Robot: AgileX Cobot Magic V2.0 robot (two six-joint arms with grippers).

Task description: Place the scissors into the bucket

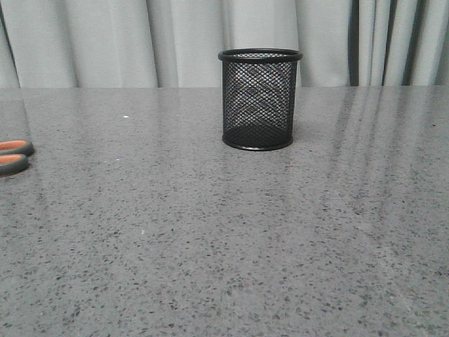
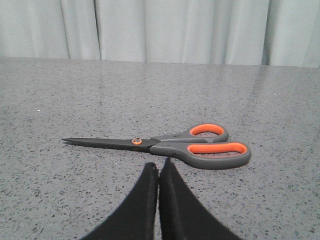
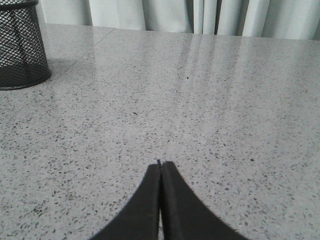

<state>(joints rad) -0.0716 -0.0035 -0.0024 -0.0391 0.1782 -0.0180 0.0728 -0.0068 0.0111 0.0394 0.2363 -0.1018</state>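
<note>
The scissors (image 2: 165, 145) lie flat and closed on the grey speckled table, with dark blades and grey handle loops lined in orange. In the front view only their handle loops (image 1: 12, 155) show at the far left edge. My left gripper (image 2: 159, 166) is shut and empty, its tips just short of the scissors' handle neck. The bucket (image 1: 259, 98), a black wire-mesh cup, stands upright at the back middle of the table; it also shows in the right wrist view (image 3: 21, 45). My right gripper (image 3: 160, 164) is shut and empty above bare table, well apart from the bucket.
The grey speckled table (image 1: 224, 239) runs across the whole view. Pale curtains (image 1: 140, 42) hang behind its far edge. Neither arm shows in the front view.
</note>
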